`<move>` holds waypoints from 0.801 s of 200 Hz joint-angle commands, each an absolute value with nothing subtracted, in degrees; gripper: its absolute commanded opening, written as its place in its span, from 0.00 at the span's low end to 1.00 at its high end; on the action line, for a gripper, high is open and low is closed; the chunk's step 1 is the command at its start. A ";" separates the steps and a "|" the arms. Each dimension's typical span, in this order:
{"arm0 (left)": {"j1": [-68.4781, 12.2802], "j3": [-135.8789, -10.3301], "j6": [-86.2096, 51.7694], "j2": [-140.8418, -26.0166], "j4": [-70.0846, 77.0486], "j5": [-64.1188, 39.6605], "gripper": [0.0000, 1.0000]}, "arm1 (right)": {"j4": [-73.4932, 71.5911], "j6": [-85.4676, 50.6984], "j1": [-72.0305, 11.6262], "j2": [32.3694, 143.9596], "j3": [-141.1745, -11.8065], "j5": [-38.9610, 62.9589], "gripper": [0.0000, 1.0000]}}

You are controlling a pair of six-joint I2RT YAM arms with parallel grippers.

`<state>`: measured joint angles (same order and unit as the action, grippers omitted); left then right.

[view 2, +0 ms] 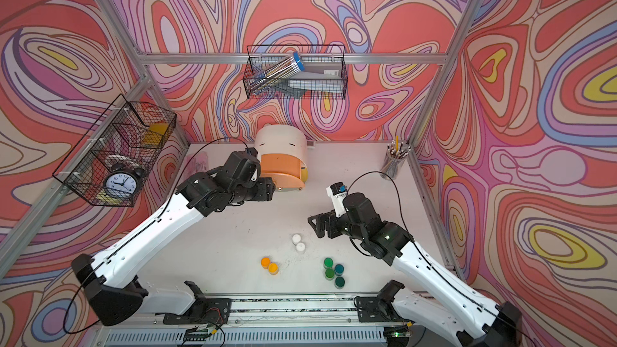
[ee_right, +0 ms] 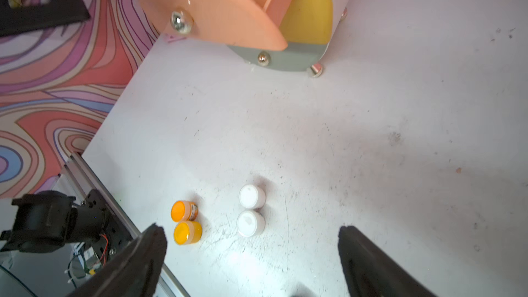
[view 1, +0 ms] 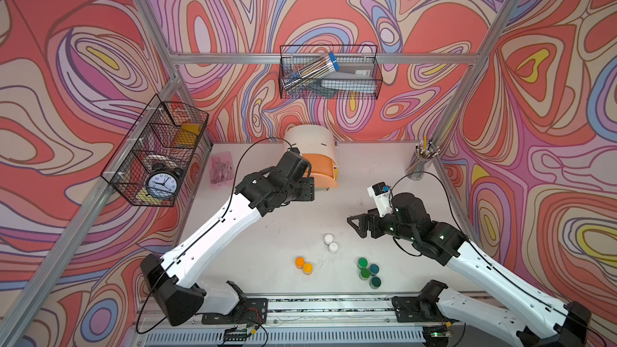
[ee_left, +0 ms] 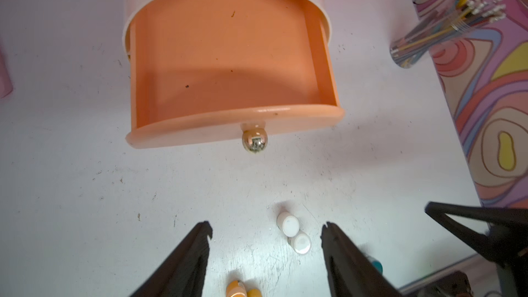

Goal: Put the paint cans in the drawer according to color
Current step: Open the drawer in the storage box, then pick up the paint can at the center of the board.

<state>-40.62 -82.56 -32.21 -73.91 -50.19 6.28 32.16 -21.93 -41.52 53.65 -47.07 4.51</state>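
The cream drawer cabinet (view 1: 309, 141) stands at the back of the table with its peach drawer (ee_left: 228, 61) pulled out and empty. The yellow drawer (ee_right: 308, 15) and the grey-green drawer (ee_right: 285, 58) below it are closed. My left gripper (ee_left: 267, 227) hovers open just in front of the gold knob (ee_left: 254, 141), holding nothing. Two white paint cans (view 1: 330, 243), two orange ones (view 1: 303, 264) and several green to teal ones (view 1: 369, 272) stand near the front of the table. My right gripper (view 1: 355, 226) is open and empty, to the right of the white cans (ee_right: 251, 210).
A clear pencil cup (view 1: 421, 161) stands at the back right corner and a pink box (view 1: 221, 168) at the back left. Black wire baskets hang on the left wall (view 1: 157, 151) and the back wall (view 1: 329, 73). A metal rail (view 1: 334, 305) runs along the table's front edge.
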 commanded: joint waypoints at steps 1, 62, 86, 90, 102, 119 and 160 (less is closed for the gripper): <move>-40.69 -78.22 -24.08 -67.03 -50.91 3.56 0.75 | 40.54 -24.32 -45.63 55.54 -49.86 -3.29 0.93; -40.69 -66.40 -18.39 -54.88 -48.14 3.28 0.78 | 54.35 -32.96 -52.52 63.01 -53.33 -11.84 0.76; -40.69 -62.89 -17.38 -52.71 -46.03 2.82 0.78 | 56.95 -35.61 -56.33 66.20 -53.65 -12.39 0.69; -40.69 -62.64 -17.05 -52.53 -45.88 2.73 0.78 | 57.04 -36.03 -56.81 66.59 -53.54 -12.32 0.67; -40.69 -62.36 -16.63 -52.23 -45.97 2.46 0.78 | 56.88 -37.16 -57.70 67.58 -52.92 -11.80 0.65; -40.69 -61.84 -16.01 -51.53 -45.85 0.88 0.78 | 55.98 -38.22 -58.72 69.29 -51.35 -10.73 0.63; -40.67 -58.10 -15.20 -48.84 -44.07 2.21 0.78 | 53.06 -39.81 -60.88 74.42 -48.39 -9.57 0.55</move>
<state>-40.62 -59.72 -16.78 -50.28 -45.84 1.67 54.35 -37.69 -59.59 72.34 -49.87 -9.76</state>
